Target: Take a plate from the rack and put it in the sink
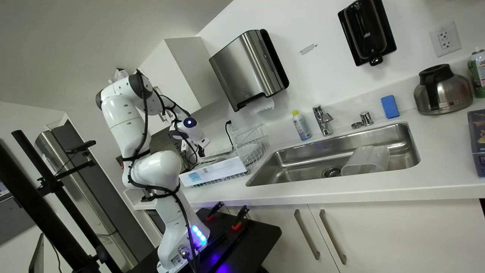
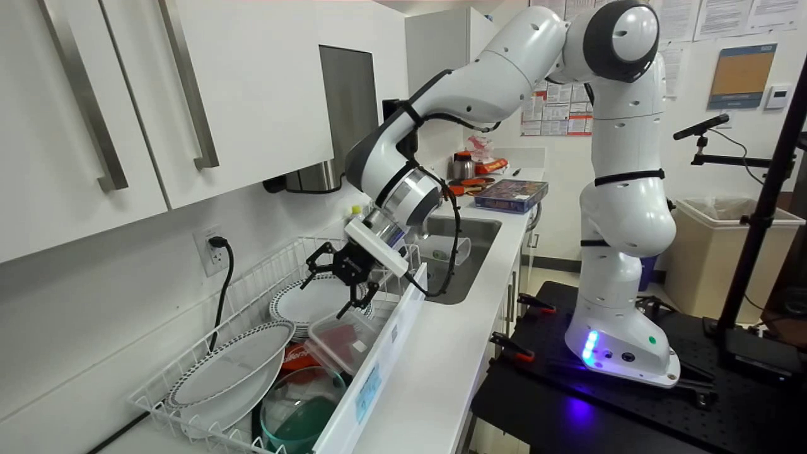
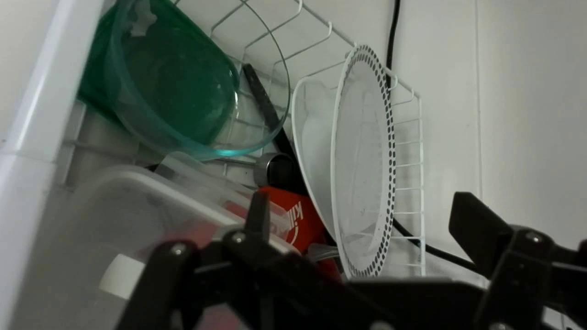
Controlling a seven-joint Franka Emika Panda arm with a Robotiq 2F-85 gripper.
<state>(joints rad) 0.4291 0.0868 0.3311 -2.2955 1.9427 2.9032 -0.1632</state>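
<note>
A white plate with a dark dotted rim (image 3: 364, 160) leans on edge in the rack; it also shows in an exterior view (image 2: 236, 359). A pale dish (image 3: 314, 123) stands against it. A stack of dotted-rim plates (image 2: 302, 302) lies farther along the rack, just below the gripper. The white wire rack (image 2: 183, 366) also shows in an exterior view (image 1: 255, 149). My gripper (image 2: 322, 301) is open and empty above the rack. In the wrist view the gripper (image 3: 362, 201) has its fingers spread wide, with the leaning plate beyond them. The steel sink (image 1: 265, 176) also shows in an exterior view (image 2: 470, 271).
A clear plastic container (image 2: 350, 340), a glass bowl (image 2: 302, 403) and a red package (image 3: 293, 213) sit in the rack. A white panel (image 2: 384, 372) runs along its front. Cabinets (image 2: 220, 82) hang above. A clear bin (image 1: 365, 161) lies in the sink beside the faucet (image 1: 323, 120).
</note>
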